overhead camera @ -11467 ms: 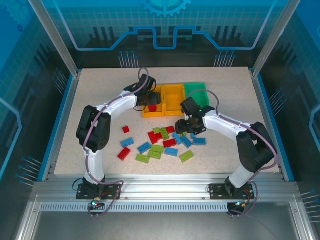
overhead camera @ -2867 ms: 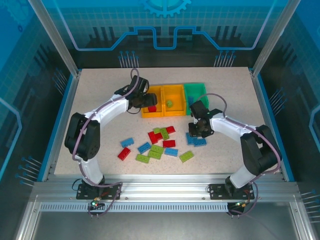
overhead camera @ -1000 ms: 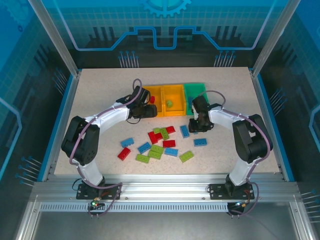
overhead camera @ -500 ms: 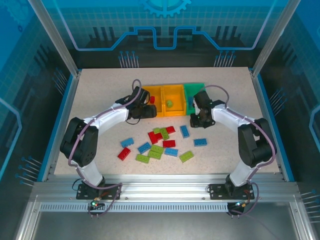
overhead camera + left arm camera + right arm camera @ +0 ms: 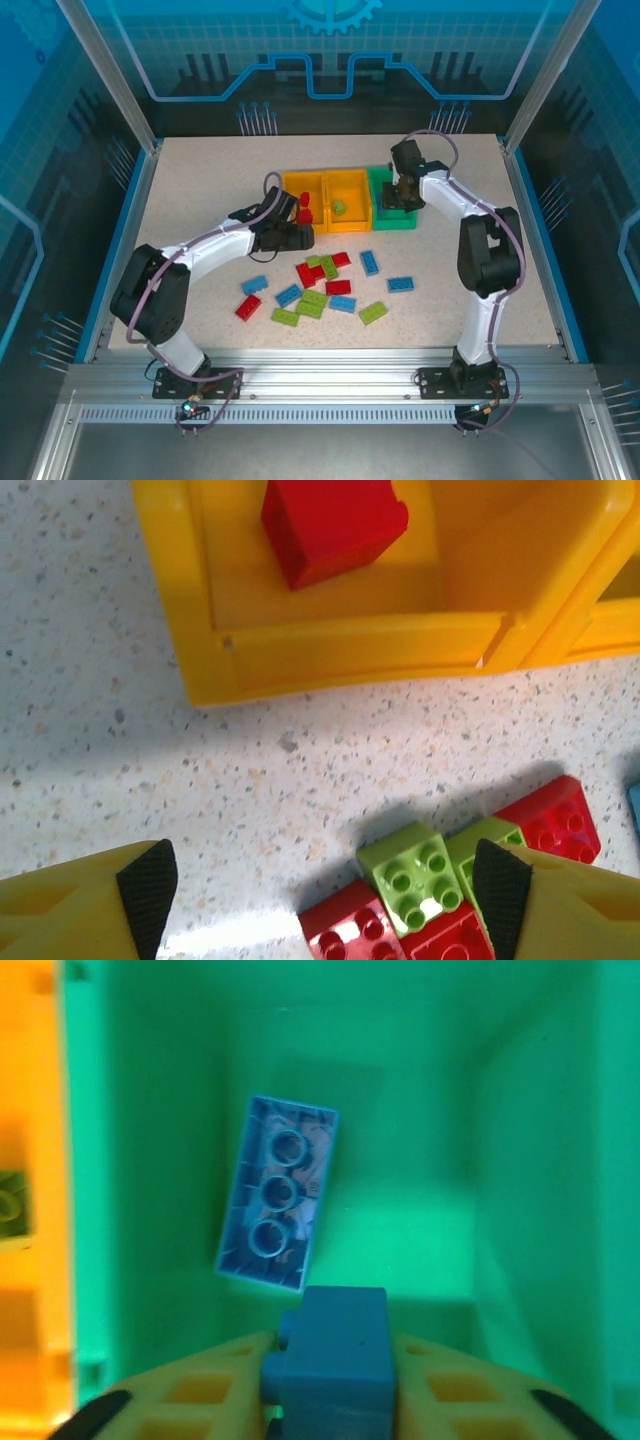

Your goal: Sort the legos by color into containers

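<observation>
Red, blue and lime bricks (image 5: 338,287) lie loose on the near side of the bin row (image 5: 345,228); sorting is partway. Your left gripper (image 5: 322,880) hangs low just in front of the row's left yellow bin (image 5: 330,655), jaws apart and empty, arm stretched forward: take a red brick (image 5: 550,820) next. Farther back, your right gripper (image 5: 335,1390), wrist pointing down, is clamped on a blue brick (image 5: 335,1345) over the row's green bin (image 5: 520,1160). Release it so it drops beside the other blue brick (image 5: 280,1195) already inside.
</observation>
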Motion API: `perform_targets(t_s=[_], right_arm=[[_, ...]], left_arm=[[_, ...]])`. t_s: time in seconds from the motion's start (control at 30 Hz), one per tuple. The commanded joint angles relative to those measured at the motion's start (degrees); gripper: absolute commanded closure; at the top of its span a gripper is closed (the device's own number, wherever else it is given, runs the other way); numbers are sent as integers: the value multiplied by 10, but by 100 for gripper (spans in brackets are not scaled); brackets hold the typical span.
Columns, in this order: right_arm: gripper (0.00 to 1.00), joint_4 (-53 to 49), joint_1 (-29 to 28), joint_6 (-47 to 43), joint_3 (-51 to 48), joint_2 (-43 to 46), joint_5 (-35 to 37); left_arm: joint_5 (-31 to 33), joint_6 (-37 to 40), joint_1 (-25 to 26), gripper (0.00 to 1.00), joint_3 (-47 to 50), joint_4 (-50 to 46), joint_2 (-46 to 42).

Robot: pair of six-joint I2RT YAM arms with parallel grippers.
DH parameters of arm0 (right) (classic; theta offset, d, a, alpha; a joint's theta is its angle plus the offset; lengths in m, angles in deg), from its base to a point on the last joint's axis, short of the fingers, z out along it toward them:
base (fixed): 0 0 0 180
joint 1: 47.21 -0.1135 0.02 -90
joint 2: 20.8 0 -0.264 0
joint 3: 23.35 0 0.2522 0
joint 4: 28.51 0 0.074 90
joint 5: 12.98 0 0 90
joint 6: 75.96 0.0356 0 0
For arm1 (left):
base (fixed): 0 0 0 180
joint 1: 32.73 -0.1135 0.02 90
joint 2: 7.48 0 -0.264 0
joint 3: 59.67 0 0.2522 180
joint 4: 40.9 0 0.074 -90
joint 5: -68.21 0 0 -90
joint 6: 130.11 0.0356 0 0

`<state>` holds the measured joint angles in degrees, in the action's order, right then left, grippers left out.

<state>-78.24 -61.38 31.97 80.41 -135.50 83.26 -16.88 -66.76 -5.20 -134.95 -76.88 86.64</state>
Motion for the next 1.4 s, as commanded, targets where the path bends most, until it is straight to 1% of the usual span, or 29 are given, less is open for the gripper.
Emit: perform_targets(t_s=[0.0,0.1,0.13,0.2,0.37,0.47,0.6,0.67,0.73,0.83,0.93,1.07,1.17,1.3,1.37], right_arm=[[56,-32,13,-4,38,-21,4],[34,-37,12,-2,44,-22,-12],[29,-34,12,-1,39,-14,-19],[24,-30,8,0,26,4,-25],[21,-25,-7,-15,-26,66,-40],[18,-28,-24,-13,-80,120,-49],[14,-20,-54,-9,-173,199,-38],[13,-20,-58,8,-217,232,-25],[11,-15,-50,25,-253,262,-15],[9,-2,-15,49,-298,306,-15],[9,2,28,64,-325,340,-25],[7,-7,72,63,-341,381,-25],[7,-13,98,61,-350,404,-34],[6,-15,122,58,-364,428,-44],[6,-12,132,60,-371,436,-50]], left_arm=[[11,-7,11,12,17,-5,-33],[22,-10,23,9,22,-20,-36],[25,-14,26,7,26,-23,-37],[27,-21,31,7,35,-22,-43],[35,-32,36,6,69,-17,-79],[41,-35,36,3,90,-15,-103],[16,-18,37,1,116,11,-128],[-10,13,46,1,125,29,-140],[-23,61,77,1,116,35,-145],[-14,143,155,1,81,15,-124],[-9,184,208,1,49,-1,-84],[-41,210,256,4,26,15,-30],[-50,235,289,7,-4,19,13],[-57,266,321,14,-54,-8,69],[-56,281,339,16,-71,-16,87]])
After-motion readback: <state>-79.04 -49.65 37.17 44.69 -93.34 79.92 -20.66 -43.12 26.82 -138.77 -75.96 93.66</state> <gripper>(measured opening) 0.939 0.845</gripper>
